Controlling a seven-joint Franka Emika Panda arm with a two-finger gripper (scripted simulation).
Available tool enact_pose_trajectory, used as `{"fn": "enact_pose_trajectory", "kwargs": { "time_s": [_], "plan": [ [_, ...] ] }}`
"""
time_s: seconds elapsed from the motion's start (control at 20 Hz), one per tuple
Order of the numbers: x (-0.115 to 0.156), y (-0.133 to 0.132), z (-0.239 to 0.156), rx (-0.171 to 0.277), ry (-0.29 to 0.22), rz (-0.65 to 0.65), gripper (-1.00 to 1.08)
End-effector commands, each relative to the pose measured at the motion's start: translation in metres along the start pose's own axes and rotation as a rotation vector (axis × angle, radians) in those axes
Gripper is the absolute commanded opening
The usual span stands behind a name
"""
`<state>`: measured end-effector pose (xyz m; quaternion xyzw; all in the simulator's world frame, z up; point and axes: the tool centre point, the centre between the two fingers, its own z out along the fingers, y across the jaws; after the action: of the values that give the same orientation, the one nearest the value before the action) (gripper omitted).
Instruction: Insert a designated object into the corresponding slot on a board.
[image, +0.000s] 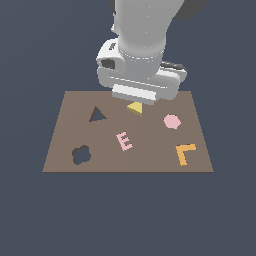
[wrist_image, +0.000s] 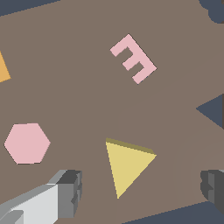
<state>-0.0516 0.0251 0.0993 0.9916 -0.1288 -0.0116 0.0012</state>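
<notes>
On the brown board (image: 60, 150) your yellow triangle (wrist_image: 127, 166) lies flat near the far edge, between the spread fingers (wrist_image: 70, 192) of your gripper (wrist_image: 142, 188), which stands wide open and grips nothing. The triangular slot (image: 97, 115) sits empty toward the exterior view's left, the clover-shaped hole (image: 80, 155) empty too.

Yellow triangle (image: 135, 108), pink hexagon (image: 171, 121) and pink E (image: 124, 141), orange L (image: 185, 153), all on a plain brown board (image: 65, 130); slots show dark blue-grey.
</notes>
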Motion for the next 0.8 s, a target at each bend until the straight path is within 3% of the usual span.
{"fn": "enact_pose_trajectory", "kwargs": {
  "time_s": [0.0, 0.75],
  "plan": [
    [-0.007, 0.0, 0.012, 0.002, 0.006, 0.064, 1.0],
    [-0.024, -0.005, 0.049, 0.008, 0.022, 0.254, 1.0]
  ]
}}
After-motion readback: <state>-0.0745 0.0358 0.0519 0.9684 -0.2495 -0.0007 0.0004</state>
